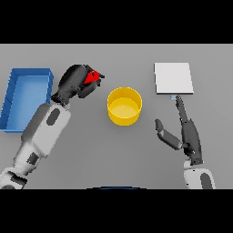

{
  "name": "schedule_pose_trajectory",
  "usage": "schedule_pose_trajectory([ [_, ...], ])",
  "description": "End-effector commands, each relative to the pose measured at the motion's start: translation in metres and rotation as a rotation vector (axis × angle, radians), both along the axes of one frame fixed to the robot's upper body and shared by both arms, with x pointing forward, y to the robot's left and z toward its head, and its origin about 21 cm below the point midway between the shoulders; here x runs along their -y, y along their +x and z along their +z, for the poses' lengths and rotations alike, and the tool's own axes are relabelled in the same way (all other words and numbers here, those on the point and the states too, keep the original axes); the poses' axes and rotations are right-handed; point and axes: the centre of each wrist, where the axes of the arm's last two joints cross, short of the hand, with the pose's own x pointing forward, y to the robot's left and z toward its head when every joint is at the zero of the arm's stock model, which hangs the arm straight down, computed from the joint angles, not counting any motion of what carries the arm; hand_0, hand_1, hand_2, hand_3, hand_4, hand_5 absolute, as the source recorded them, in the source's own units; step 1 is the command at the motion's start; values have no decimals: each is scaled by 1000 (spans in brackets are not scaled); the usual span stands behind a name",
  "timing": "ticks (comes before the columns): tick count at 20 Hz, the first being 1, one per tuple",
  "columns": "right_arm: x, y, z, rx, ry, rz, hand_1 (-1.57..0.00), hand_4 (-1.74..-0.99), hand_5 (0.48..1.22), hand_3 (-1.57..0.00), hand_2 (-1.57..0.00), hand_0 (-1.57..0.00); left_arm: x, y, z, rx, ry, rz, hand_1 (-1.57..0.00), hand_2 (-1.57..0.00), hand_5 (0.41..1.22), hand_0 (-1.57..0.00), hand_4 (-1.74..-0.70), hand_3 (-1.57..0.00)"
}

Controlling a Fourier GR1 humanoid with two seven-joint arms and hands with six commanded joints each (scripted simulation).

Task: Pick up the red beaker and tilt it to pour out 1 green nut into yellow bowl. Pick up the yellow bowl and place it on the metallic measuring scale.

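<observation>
A plain grey table fills the whole view.

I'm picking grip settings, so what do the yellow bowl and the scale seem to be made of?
Yellow bowl: looks like smooth plastic, judging by its even, saturated colour and soft sheen. Measuring scale: a flat, pale grey-white plate, possibly matte metal; no clear reflections, so painted plastic can't be excluded.

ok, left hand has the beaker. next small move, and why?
Probably carry the red beaker right until it sits over the yellow bowl, then tilt. The left hand has its fingers curled round the beaker, but it sits left of the bowl's rim. No green nut shows in the bowl. The right hand rests open below the scale.
</observation>
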Motion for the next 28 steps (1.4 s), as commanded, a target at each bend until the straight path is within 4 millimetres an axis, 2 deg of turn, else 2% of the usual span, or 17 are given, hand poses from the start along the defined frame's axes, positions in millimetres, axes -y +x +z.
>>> schedule_pose_trajectory([
  [1,0,-1,-1,4,8,13,1,-1086,679,1,1,1,8,2,6,16,87,-21,-1565,-1565,1152,-1565,-1738,-1563],
  [4,-4,0,1,14,-3,18,1,-1056,692,1,1,1,24,11,26,50,340,-101,-1568,-1568,1177,-1568,-1739,-1567],
  [7,-2,-4,0,16,-6,13,1,-1068,689,1,1,1,43,18,37,66,573,-179,-1570,-1569,1199,-1569,-1740,-1569],
  [11,-6,2,1,0,15,14,1,-1063,681,1,1,1,65,24,44,82,853,-262,-1570,-1570,1212,-1570,-1582,-1570],
  [17,-5,3,2,4,2,38,1,-1066,689,1,1,1,91,28,49,137,1166,-325,-1571,-1571,1219,-1571,-1696,-1571],
  [22,-2,-2,-3,-11,16,36,1,-1060,700,1,1,1,98,33,52,192,1356,-338,-1571,-1571,1220,-1571,-1726,-1571],
  [25,-8,3,0,-4,44,45,1,-1056,693,1,1,1,112,29,51,250,1403,-345,-1571,-1571,1221,-1571,-1733,-1571],
  [28,-6,1,-2,-10,38,34,1,-1053,697,1,1,1,116,24,45,305,1454,-363,-1571,-1571,1221,-1571,-1736,-1571],
])
